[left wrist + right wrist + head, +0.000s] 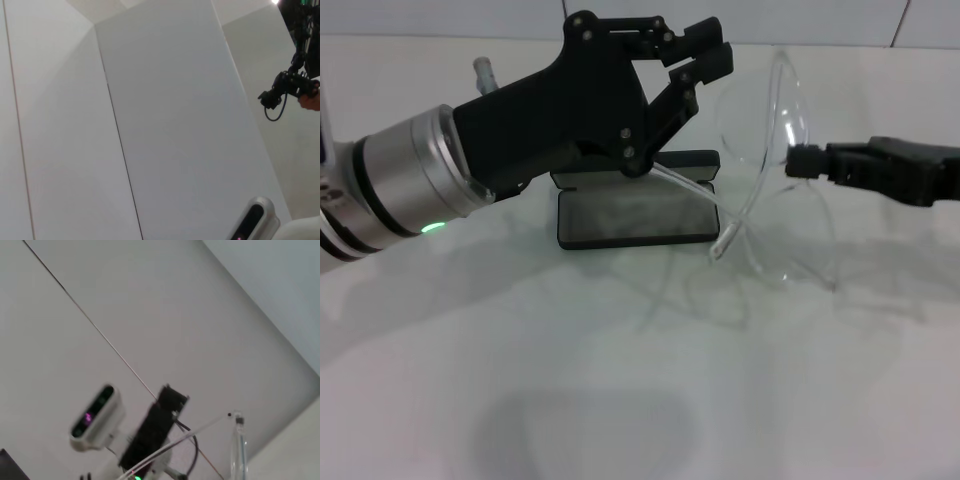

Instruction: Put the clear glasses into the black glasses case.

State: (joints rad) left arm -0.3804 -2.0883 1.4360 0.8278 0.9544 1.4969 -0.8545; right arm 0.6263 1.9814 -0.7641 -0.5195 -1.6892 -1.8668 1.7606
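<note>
The clear glasses point(763, 120) hang in the air right of the table's middle, lens upward and temple arms drooping toward the tabletop. My right gripper point(798, 160) reaches in from the right and is shut on the lens edge. A clear temple arm point(200, 430) also shows in the right wrist view. The black glasses case point(635, 215) lies open on the table, grey lining up and lid behind. One temple arm slants down over its right end. My left gripper point(706, 64) hovers above the case, just left of the lens, nearly shut.
White tabletop point(620, 400) spreads out in front of the case. A white wall runs behind the table. The left wrist view shows wall panels, a black stand point(287, 87) far off and a white camera at the bottom edge. The right wrist view looks at the robot's left arm and its wrist camera point(95, 415).
</note>
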